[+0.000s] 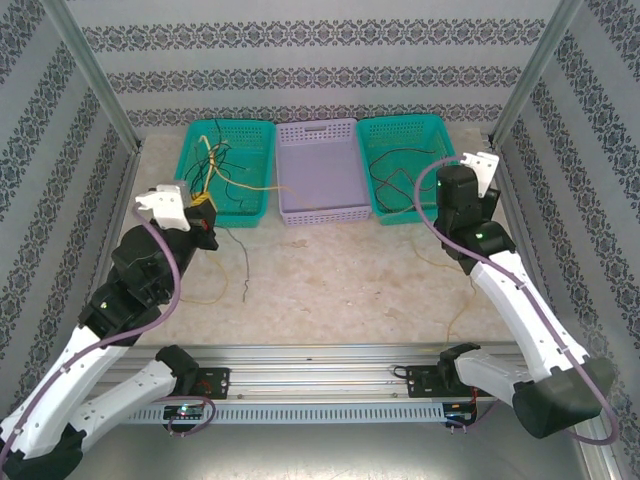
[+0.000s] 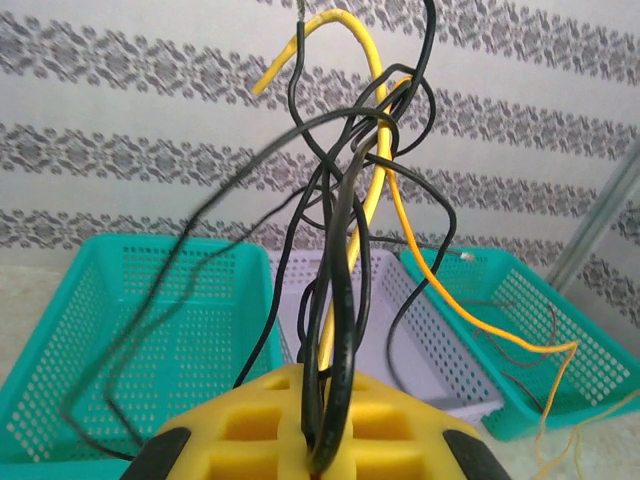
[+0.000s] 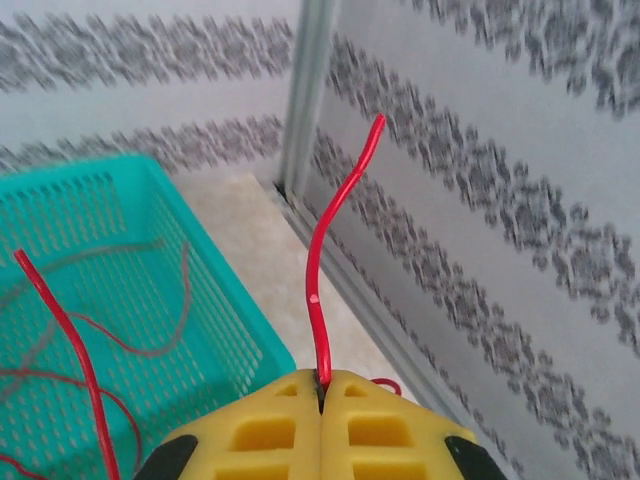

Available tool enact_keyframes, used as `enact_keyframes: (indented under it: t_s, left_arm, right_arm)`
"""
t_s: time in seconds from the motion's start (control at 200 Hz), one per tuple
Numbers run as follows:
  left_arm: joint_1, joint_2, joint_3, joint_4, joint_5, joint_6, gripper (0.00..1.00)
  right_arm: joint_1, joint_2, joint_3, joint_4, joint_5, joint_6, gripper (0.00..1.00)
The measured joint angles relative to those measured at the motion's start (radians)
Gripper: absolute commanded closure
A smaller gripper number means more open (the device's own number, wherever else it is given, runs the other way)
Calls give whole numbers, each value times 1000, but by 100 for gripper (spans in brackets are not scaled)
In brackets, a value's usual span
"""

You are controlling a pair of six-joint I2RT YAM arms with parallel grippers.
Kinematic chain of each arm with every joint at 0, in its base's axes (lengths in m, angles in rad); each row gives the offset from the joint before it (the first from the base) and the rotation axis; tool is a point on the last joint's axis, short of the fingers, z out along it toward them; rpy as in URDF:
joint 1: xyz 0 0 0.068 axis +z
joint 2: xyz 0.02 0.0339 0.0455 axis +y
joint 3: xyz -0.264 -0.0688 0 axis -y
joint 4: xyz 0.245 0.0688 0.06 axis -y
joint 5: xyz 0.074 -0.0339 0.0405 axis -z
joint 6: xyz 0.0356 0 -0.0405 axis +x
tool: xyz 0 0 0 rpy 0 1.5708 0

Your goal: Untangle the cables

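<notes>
Left side: your left gripper [image 2: 320, 455] had its yellow pads pressed onto a bunch of cables [image 2: 345, 300], several black strands plus one thick yellow one. All of them came straight up out of the seam between the pads. Just above the pads the strands knotted, with black loops wrapped round the yellow one. A thin orange strand [image 2: 480, 330] ran off right and down toward the right teal basket [image 2: 600, 385].

From overhead, that gripper sat at the near edge of the left teal basket [image 1: 235, 125]. The tangle rose over the basket, and nothing lay inside it. A loose black strand [image 1: 246, 262] trailed onto the table [image 1: 330, 285] just in front of that basket.

Centre: the lilac basket [image 1: 318, 128] stood between the two teal ones, side by side with both.

Right side: the right teal basket held a few dark strands on its floor. Your right gripper [image 3: 322, 385] was pinched tight on a single red cable [image 3: 318, 270]. It stood up from the seam and bent right at the tip, just beside the basket's corner and near the wall. A second red strand [image 3: 65, 340] rose at the left of the wrist view, over the basket. Can't tell what held it.
</notes>
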Motion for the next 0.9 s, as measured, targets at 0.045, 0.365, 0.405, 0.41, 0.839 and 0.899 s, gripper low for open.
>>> enact_keyframes:
  t_s: [0.045, 0.365, 0.405, 0.41, 0.839, 0.899]
  left_arm:
    - [0, 31, 2, 0, 29, -2, 100]
    - [0, 116, 3, -2, 191, -21, 100]
    - [0, 119, 3, -2, 207, -23, 100]
    - [0, 119, 3, -2, 208, -23, 100]
    - [0, 181, 7, 0, 346, -32, 100]
    - [0, 187, 12, 1, 356, -32, 100]
  right_arm:
    - [20, 5, 27, 31, 3, -28, 100]
    - [7, 215, 309, 63, -74, -116, 100]
    - [2, 248, 348, 50, -94, -119, 100]
    - [1, 250, 351, 49, -95, -120, 100]
    - [-78, 593, 685, -166, -359, -48, 100]
    - [-89, 642, 676, -190, -392, -22, 100]
